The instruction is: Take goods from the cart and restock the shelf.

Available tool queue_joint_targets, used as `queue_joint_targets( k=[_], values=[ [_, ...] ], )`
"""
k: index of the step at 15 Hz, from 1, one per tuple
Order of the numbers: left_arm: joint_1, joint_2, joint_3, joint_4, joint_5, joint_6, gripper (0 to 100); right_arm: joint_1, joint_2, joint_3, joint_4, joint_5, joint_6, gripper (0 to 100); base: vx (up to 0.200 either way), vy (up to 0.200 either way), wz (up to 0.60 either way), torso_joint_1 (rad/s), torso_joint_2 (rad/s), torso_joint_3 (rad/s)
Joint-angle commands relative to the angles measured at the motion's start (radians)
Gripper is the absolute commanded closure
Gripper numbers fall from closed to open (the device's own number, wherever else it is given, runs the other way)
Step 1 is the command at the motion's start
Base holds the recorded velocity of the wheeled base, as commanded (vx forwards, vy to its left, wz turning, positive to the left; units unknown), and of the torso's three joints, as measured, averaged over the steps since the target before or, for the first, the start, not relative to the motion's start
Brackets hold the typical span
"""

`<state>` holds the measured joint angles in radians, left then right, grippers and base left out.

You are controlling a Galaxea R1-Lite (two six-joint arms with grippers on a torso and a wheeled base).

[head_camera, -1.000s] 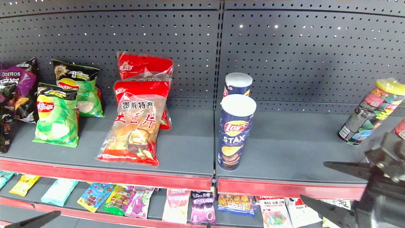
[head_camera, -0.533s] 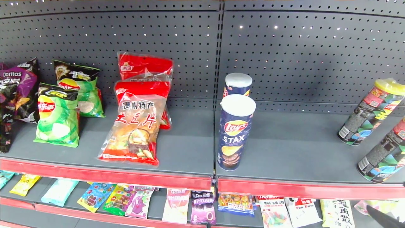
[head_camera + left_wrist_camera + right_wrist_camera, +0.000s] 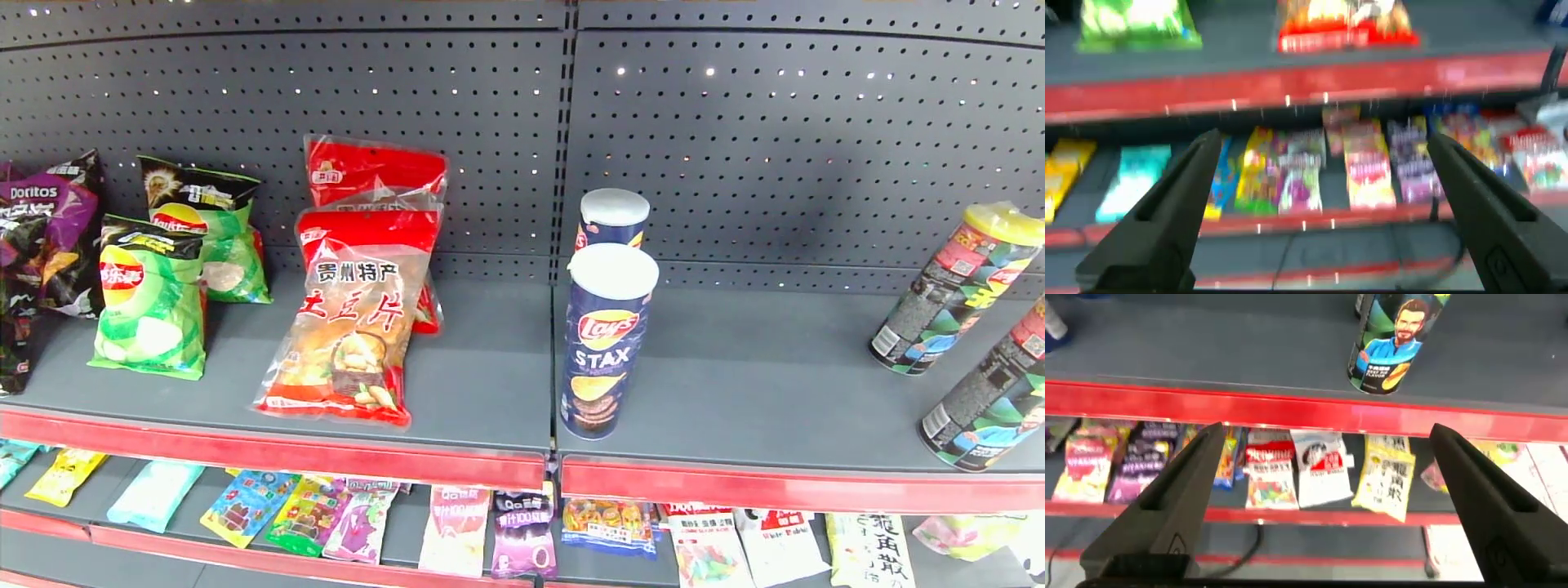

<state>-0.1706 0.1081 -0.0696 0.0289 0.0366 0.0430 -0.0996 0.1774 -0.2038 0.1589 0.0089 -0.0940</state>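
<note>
The upper shelf [image 3: 735, 384] holds two dark cans with yellow lids, one at the back right [image 3: 955, 286] and one at the front right edge [image 3: 992, 392]. The front can [image 3: 1392, 335] stands just behind the red shelf lip [image 3: 1290, 404], above and beyond my right gripper [image 3: 1323, 506], which is open and holds nothing. My left gripper [image 3: 1323, 212] is open too, level with the lower shelf of candy bags [image 3: 1290, 167], below the red lip [image 3: 1290, 86].
Two blue chip cans [image 3: 608, 339] stand mid-shelf, one behind the other. Red snack bags [image 3: 351, 318], green chip bags [image 3: 151, 294] and a purple bag [image 3: 45, 237] fill the left. Bare shelf lies between the blue cans and the yellow-lidded cans. Candy packets [image 3: 457, 527] line the lower shelf.
My open right gripper has moved away from the front yellow-lidded can and out of the head view. The left fingertip has also left that view. The can stays on the shelf.
</note>
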Motion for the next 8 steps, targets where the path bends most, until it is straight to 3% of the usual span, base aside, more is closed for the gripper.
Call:
queue_joint_targets(
  k=[1,2,4,7,8],
  values=[
    [0.0,-0.015,0.053,-0.037,0.017,-0.072,0,-0.006,-0.078,0.178,-0.159,0.003,0.002,0,0.0,0.0,0.0,0.0,0.0,0.0],
    [0.0,-0.015,0.057,-0.044,0.075,-0.118,0,-0.006,-0.078,0.204,-0.236,-0.009,0.019,0,0.0,0.0,0.0,0.0,0.0,0.0],
    [0.0,-0.015,0.07,-0.063,0.074,-0.118,0,-0.006,-0.078,0.204,-0.206,-0.027,0.056,0,0.0,0.0,0.0,0.0,0.0,0.0],
    [0.0,-0.015,0.07,-0.057,-0.064,-0.014,0,-0.006,-0.078,0.202,-0.156,-0.021,0.089,0,0.0,0.0,0.0,0.0,0.0,0.0],
    [0.0,-0.015,0.07,-0.03,-0.049,-0.017,0,-0.006,-0.078,0.204,-0.156,-0.021,0.086,0,0.0,0.0,0.0,0.0,0.0,0.0]
  ],
)
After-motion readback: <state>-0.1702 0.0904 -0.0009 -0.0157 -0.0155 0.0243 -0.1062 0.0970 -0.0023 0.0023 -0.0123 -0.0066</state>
